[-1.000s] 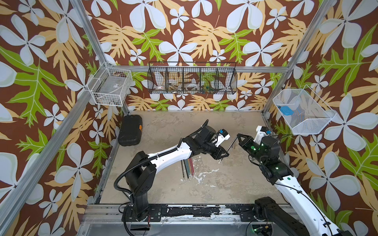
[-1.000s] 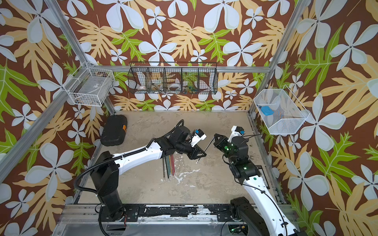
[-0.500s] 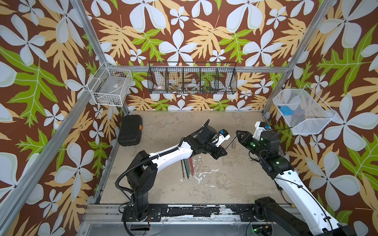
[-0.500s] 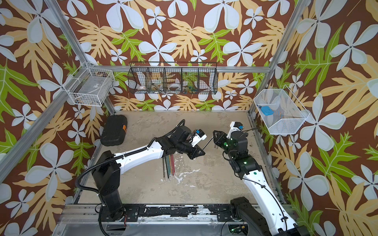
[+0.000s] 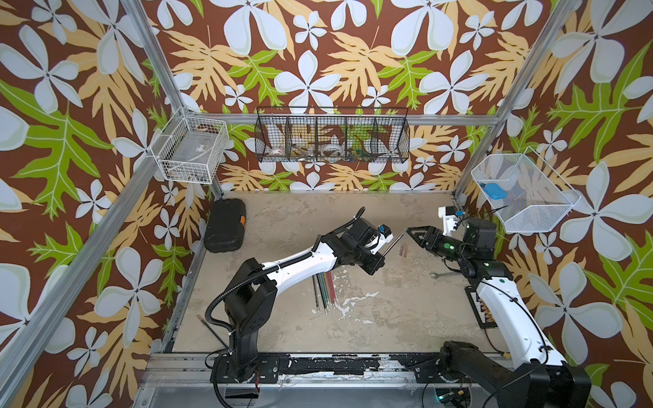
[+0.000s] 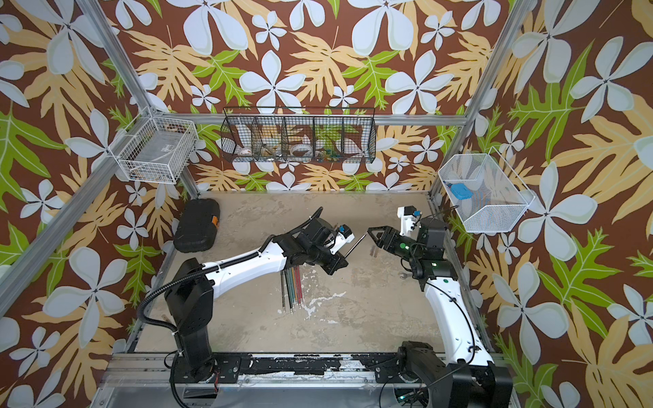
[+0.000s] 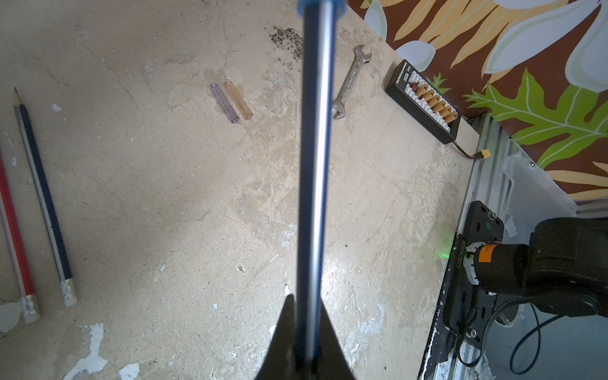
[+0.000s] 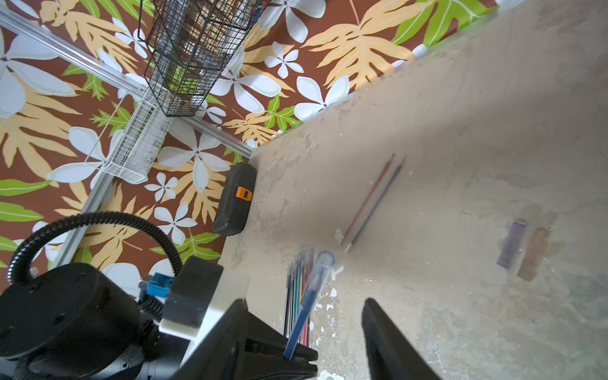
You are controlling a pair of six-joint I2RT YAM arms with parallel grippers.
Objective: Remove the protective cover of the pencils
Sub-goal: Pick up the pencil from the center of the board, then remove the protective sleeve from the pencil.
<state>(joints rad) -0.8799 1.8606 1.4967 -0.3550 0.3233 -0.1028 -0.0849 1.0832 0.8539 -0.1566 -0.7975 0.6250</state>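
The left gripper (image 7: 306, 306) is closed tightly on a long thin blue pencil with a pale stripe (image 7: 316, 164) and holds it in the air over the right half of the worn beige surface (image 5: 388, 318). The long axis of the pencil rises slantwise toward the back right corner. Its free end carries a small transparent blue cover (image 8: 324, 263) and points at the right gripper (image 5: 410, 232), which is the nearer one to the cover. Its fingers (image 8: 376, 329) stand about half apart and hold nothing. I judge that a short advance along the pencil is needed.

I cannot tell whether the cover is already between the fingers. The right wrist view shows the cover but not clearly how far off it is, and the left wrist view cuts the cover off. Most of the other coloured pencils (image 5: 325, 293) lie bundled near the middle of the surface, with their long axes toward the front edge. Their far ends are hidden under the left arm.
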